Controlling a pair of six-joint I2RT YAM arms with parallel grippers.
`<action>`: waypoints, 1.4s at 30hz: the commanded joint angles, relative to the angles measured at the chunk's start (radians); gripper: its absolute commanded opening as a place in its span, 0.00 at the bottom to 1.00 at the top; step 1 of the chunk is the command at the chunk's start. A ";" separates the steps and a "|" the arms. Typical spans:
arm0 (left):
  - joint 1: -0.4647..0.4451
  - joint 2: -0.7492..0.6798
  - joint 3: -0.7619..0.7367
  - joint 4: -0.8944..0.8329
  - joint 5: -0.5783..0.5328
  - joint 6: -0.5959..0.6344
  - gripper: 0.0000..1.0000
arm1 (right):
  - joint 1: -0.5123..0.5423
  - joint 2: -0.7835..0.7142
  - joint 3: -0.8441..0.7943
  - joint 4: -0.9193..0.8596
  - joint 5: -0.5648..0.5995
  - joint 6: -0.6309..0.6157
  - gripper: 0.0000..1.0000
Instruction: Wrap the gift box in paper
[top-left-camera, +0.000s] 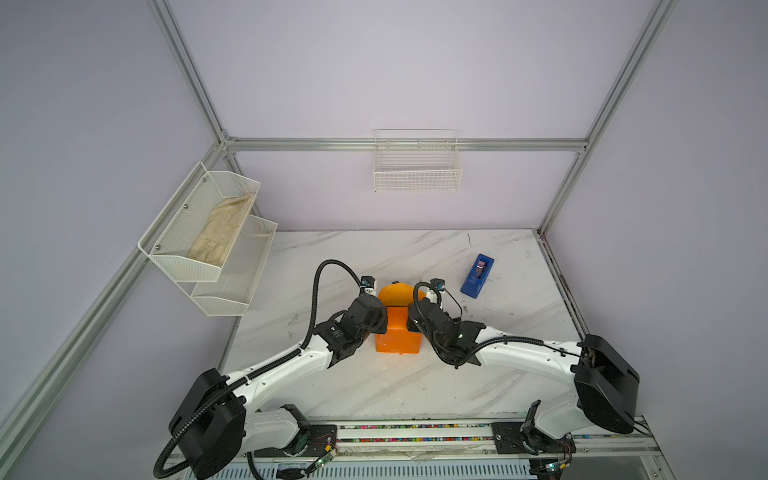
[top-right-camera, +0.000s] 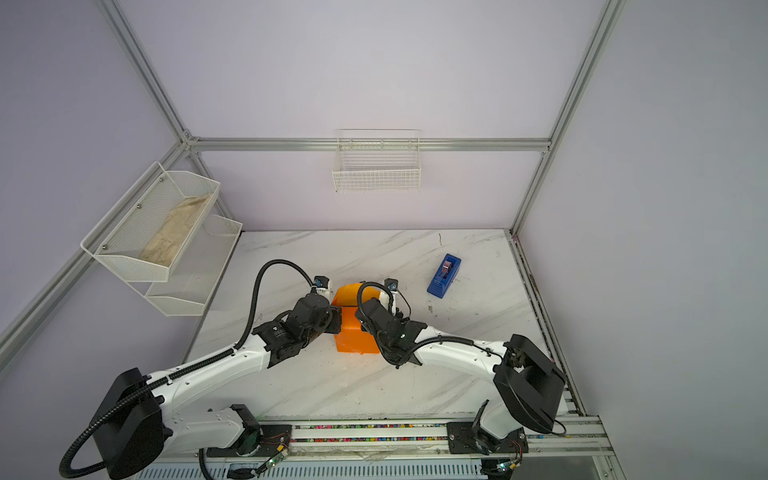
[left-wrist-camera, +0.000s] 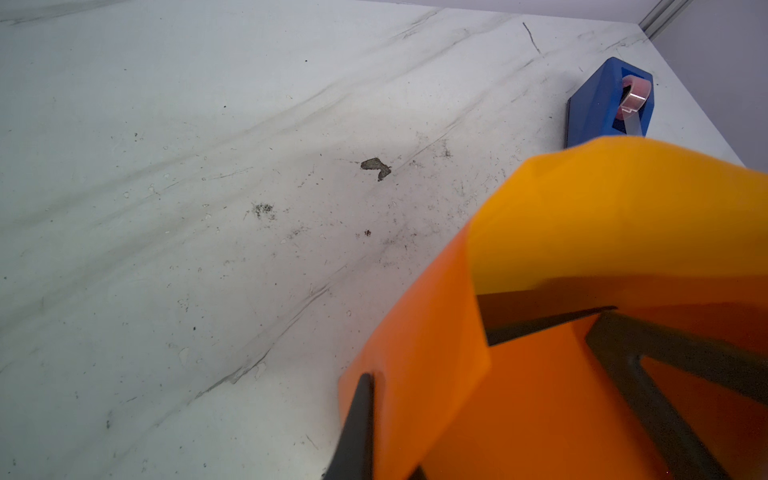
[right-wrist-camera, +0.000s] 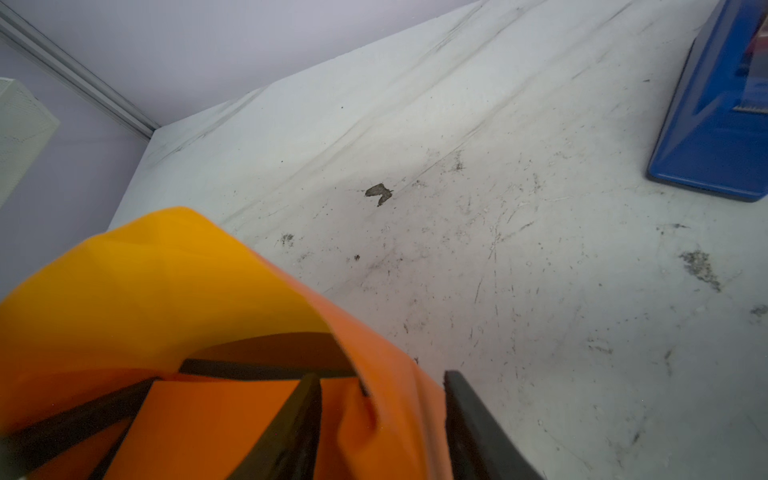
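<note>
The orange paper is folded up round the gift box at the table's middle, its far end arching up as a rounded flap. Of the gift box only a dark edge strip shows between the flaps. My left gripper is at the bundle's left side, shut on the paper's side fold; one finger shows and the paper hides the other. My right gripper is at the right side, jaws open, with a loose paper fold between the fingers.
A blue tape dispenser stands behind and to the right of the bundle. Two white mesh shelves hang on the left wall, the upper holding a beige cloth. A wire basket hangs on the back wall.
</note>
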 joint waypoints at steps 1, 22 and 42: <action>-0.010 -0.017 0.011 -0.002 0.029 -0.019 0.00 | 0.005 -0.097 0.105 -0.136 -0.013 0.000 0.55; -0.011 -0.009 0.005 -0.002 0.038 -0.030 0.00 | 0.001 0.025 0.151 -0.094 -0.410 0.084 0.06; -0.009 -0.132 -0.047 0.029 0.063 0.024 0.20 | -0.070 0.170 0.116 -0.044 -0.406 0.104 0.00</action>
